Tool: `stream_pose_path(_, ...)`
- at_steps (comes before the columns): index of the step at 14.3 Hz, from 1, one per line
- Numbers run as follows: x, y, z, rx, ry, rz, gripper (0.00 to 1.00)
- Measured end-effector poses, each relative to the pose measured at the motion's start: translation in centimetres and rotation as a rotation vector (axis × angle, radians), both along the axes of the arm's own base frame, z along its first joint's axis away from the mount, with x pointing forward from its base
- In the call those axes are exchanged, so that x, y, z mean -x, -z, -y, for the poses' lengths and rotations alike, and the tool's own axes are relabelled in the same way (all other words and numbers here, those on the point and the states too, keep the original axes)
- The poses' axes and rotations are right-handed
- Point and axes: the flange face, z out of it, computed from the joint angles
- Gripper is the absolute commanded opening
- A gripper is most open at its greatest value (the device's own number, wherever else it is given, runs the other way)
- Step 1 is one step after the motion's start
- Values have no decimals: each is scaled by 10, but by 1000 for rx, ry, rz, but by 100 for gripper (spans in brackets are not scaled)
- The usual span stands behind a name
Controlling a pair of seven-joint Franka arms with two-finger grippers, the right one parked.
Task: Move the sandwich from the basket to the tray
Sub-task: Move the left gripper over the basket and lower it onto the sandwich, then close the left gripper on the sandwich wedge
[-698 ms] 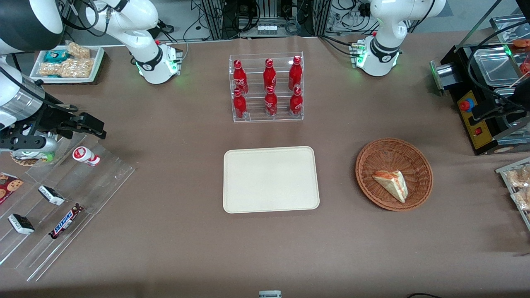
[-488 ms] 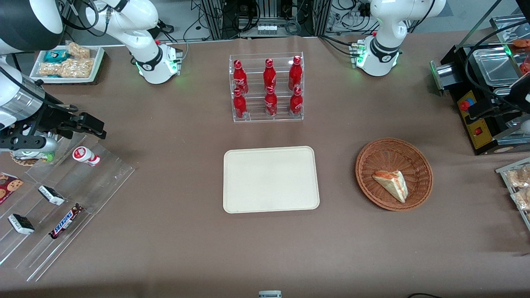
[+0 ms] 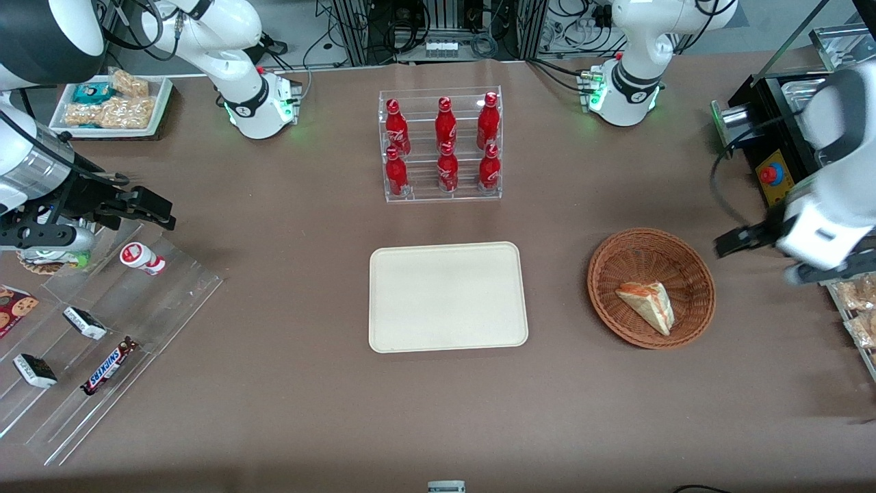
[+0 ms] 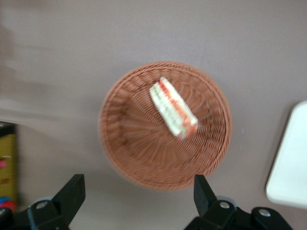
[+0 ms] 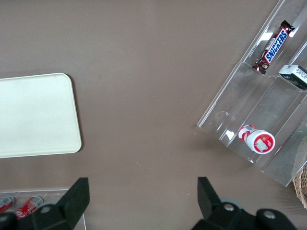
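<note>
The sandwich (image 3: 647,305), a pale wedge with red, yellow and green layers, lies in the round reddish-brown basket (image 3: 616,255). The cream tray (image 3: 448,296) lies flat beside the basket, toward the parked arm's end. My left gripper (image 3: 761,255) hangs above the table beside the basket, toward the working arm's end, open and empty. In the left wrist view the gripper (image 4: 136,197) has its jaws wide apart, with the basket (image 4: 129,143) and the sandwich (image 4: 173,114) below it and a corner of the tray (image 4: 292,163). The tray also shows in the right wrist view (image 5: 33,115).
A clear rack of red bottles (image 3: 443,144) stands farther from the camera than the tray. A black machine (image 3: 772,174) and a tray of snack packets (image 3: 857,308) sit at the working arm's end. A clear stepped stand with snacks (image 3: 102,329) is at the parked arm's end.
My left arm has swung in from over the black machine toward the basket and nearer the camera. The sandwich, basket and tray have not moved.
</note>
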Motion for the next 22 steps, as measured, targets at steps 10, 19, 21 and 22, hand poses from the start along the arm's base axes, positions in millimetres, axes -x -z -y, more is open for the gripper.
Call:
stream_pose_path(10,-5,147,21,-5,-300,17,100)
stream_pose_path(19,-11,179,29,19,-321,32,85)
stream_pose_path(21,-12,191,32,21,-320,35,17)
stream_pose_path(22,-12,197,34,21,-320,30,4)
